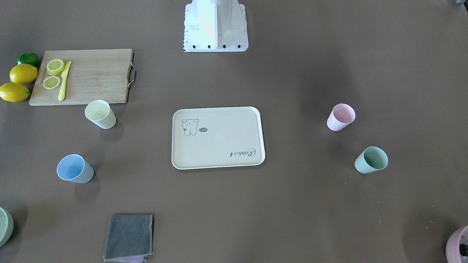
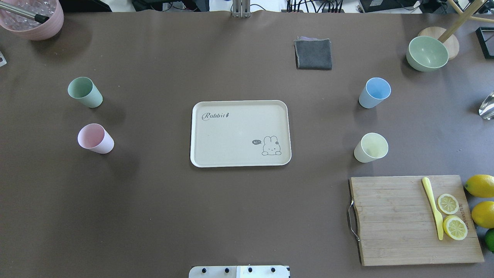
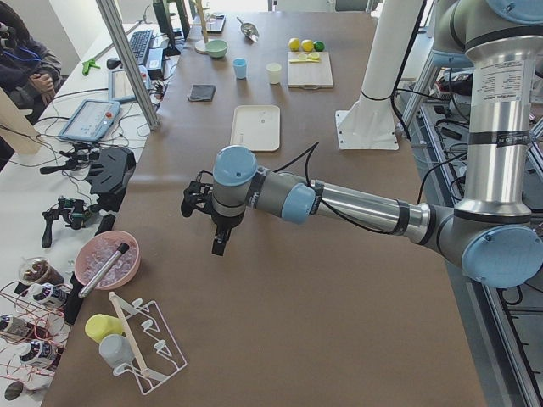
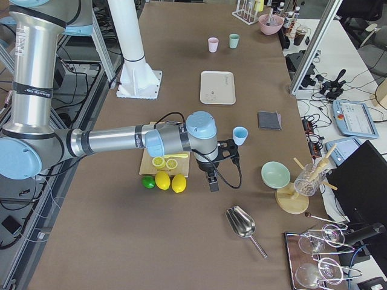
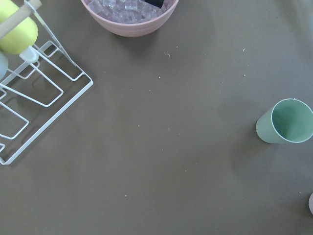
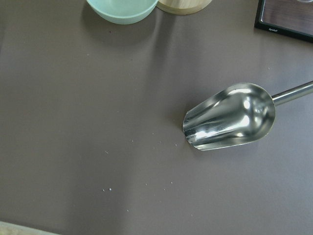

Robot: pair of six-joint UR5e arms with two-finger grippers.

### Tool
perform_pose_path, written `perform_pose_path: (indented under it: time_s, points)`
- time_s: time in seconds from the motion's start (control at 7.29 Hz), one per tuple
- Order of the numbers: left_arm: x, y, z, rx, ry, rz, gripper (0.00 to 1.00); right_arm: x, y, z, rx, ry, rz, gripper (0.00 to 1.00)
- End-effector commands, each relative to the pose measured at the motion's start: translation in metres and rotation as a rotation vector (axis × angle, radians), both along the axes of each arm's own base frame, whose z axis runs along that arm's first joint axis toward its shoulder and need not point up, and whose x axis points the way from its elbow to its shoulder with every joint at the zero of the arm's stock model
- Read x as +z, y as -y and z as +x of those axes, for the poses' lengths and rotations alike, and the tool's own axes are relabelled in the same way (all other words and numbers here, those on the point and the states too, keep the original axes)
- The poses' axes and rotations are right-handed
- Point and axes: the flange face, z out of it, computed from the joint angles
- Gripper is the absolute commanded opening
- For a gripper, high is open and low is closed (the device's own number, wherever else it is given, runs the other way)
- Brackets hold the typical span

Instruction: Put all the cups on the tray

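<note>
The cream tray [image 2: 231, 135] with the rabbit drawing lies empty at the table's middle, also in the front view [image 1: 219, 146]. The mint green cup [image 2: 85, 92] and pink cup [image 2: 95, 138] stand upright to its left. The blue cup [image 2: 374, 92] and yellow cup [image 2: 371, 147] stand upright to its right. The left wrist view shows the green cup [image 5: 286, 121] at its right edge. My left gripper [image 3: 193, 203] shows only in the left side view and my right gripper [image 4: 233, 152] only in the right side view, near the blue cup [image 4: 240, 135]. I cannot tell whether either is open or shut.
A wooden cutting board [image 2: 389, 220] with lemon slices and a yellow knife lies front right, with whole lemons [image 2: 480, 185] beside it. A grey cloth [image 2: 313, 54], a green bowl [image 2: 427, 53] and a mauve pot of ice [image 2: 32, 19] stand at the back. A metal scoop [image 6: 230, 117] and a wire rack [image 5: 34, 98] lie at the table's ends.
</note>
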Motion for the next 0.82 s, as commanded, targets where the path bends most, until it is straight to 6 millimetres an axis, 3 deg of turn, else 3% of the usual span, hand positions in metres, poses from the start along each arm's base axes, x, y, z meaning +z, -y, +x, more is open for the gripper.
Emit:
perform_pose_path:
  time_s: [0.0,0.14,0.27,0.41,0.55,0.69]
  points:
    - [-0.015,0.010,0.007,0.009,-0.027,0.100,0.99,-0.052,0.043,-0.017,0.127,0.081,-0.051,1.00]
    - [-0.028,0.040,0.032,0.053,-0.029,0.122,0.98,-0.071,0.072,-0.049,0.158,0.103,-0.103,1.00]
    - [-0.009,0.049,0.052,0.058,-0.032,0.051,0.98,-0.088,0.095,-0.086,0.162,0.111,-0.132,1.00]
    - [-0.010,0.066,0.078,0.067,-0.013,0.038,0.99,-0.106,0.113,-0.127,0.174,0.106,-0.156,1.00]
    - [-0.006,0.086,0.118,0.107,-0.016,0.003,0.99,-0.117,0.121,-0.166,0.176,0.065,-0.143,1.00]
    - [-0.015,0.112,0.148,0.114,-0.026,-0.032,0.99,-0.116,0.132,-0.187,0.158,0.049,-0.142,1.00]
